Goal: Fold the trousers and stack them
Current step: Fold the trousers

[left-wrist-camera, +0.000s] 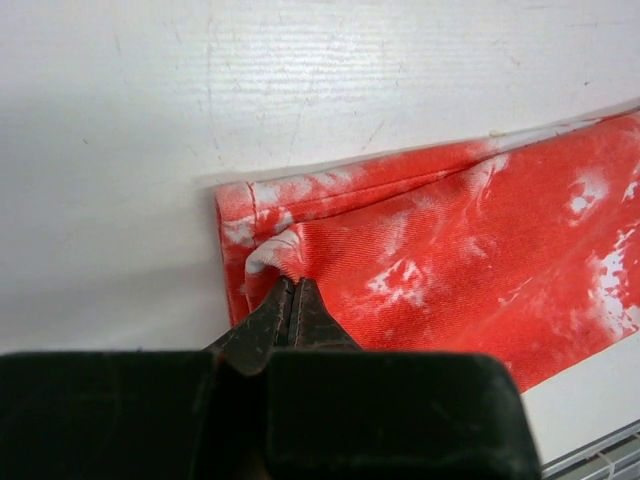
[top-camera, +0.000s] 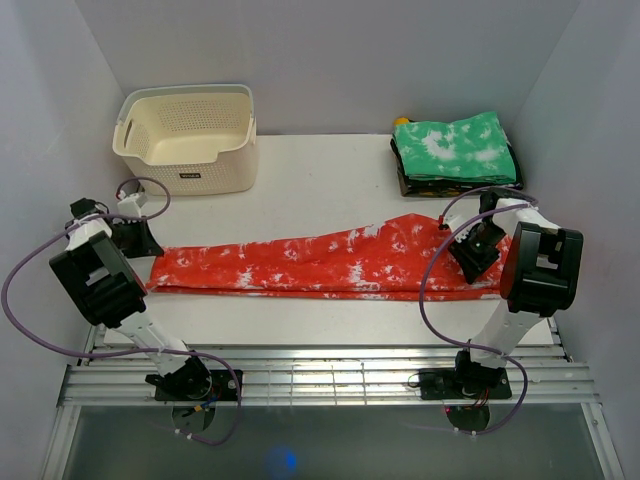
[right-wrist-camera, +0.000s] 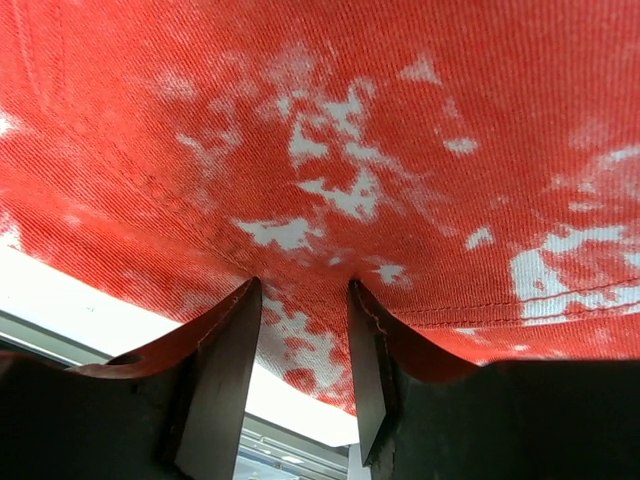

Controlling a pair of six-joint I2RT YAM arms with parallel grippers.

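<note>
— What lies nearest the arms?

— The long red-and-white tie-dyed fabric trousers (top-camera: 320, 262). They lie flat across the white table (top-camera: 320, 190) from 9 o'clock to 3 o'clock, doubled lengthwise.

— What is the left gripper (left-wrist-camera: 293, 285) doing?

— It sits at the 9 o'clock end. Its dark fingers are pressed together, pinching a puckered bit of cloth at the corner of the trousers.

— And the right gripper (right-wrist-camera: 305, 290)?

— It is at the 3 o'clock end, low on the cloth. Its two fingers are spread, tips touching the red fabric, which fills the gap between them.

— What is farther back?

— At 11 o'clock stands a cream perforated plastic basket (top-camera: 200, 175), well apart from the trousers. At 1 o'clock is a folded green-and-white tie-dyed garment (top-camera: 455, 148), resting on a dark folded piece.
</note>
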